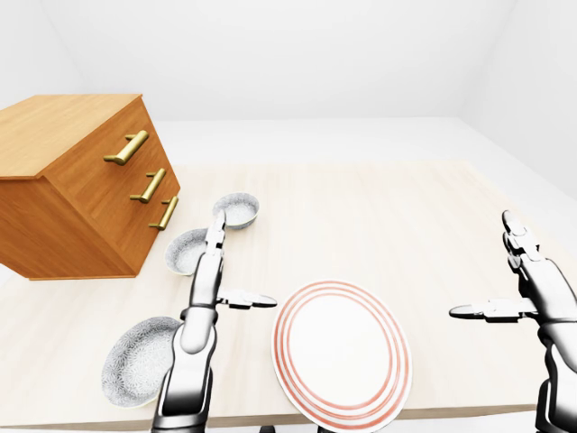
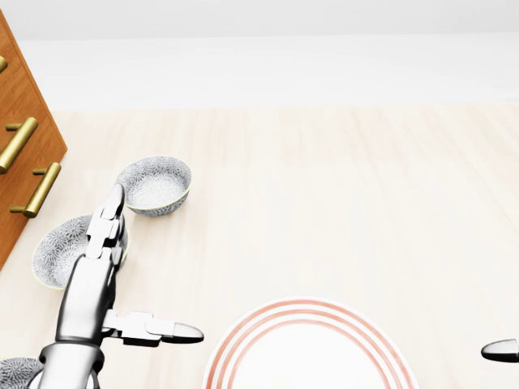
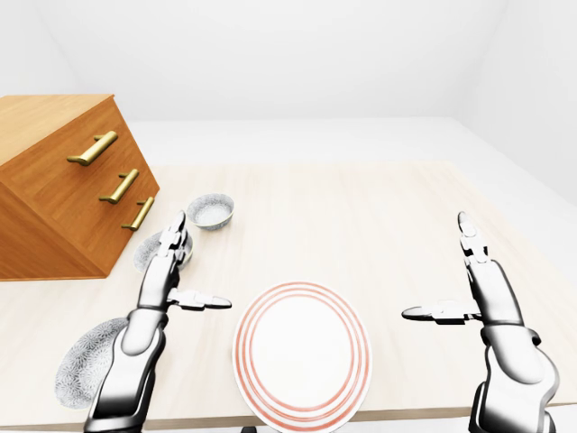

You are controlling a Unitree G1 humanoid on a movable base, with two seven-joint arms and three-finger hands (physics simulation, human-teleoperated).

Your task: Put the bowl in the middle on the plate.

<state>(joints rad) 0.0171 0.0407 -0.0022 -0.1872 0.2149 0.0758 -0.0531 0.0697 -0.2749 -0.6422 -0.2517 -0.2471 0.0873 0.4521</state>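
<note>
- Nearest me, at the bottom of the left-eye view, sits the white round plate with red rim rings (image 1: 342, 363), flat on the pale wooden tabletop (image 1: 397, 225); nothing rests on it yet.
- My left hand (image 1: 219, 271) hangs to the plate's left, fingers spread and empty, thumb sticking out toward the plate and the two long fingers pointing up the view.
- My right hand (image 1: 518, 284) is likewise splayed and holds nothing; it stands well right of the plate, so it is the farther hand from all the bowls.
- Three grey patterned ceramic bowls run in a slanting line up the left side: the nearest bowl (image 1: 137, 361) low and left of my left forearm, then the middle bowl (image 1: 187, 250), then the farthest bowl (image 1: 239, 209).
- The middle bowl, the one I want, lies level with my left fingers and slightly left of them in the head view, which partly cover its rim; I cannot tell whether they touch.
- I judge the left hand must go a touch leftward.
- Farthest left stands the wooden drawer cabinet with brass handles (image 1: 81, 185), close beside the middle bowl.
</note>
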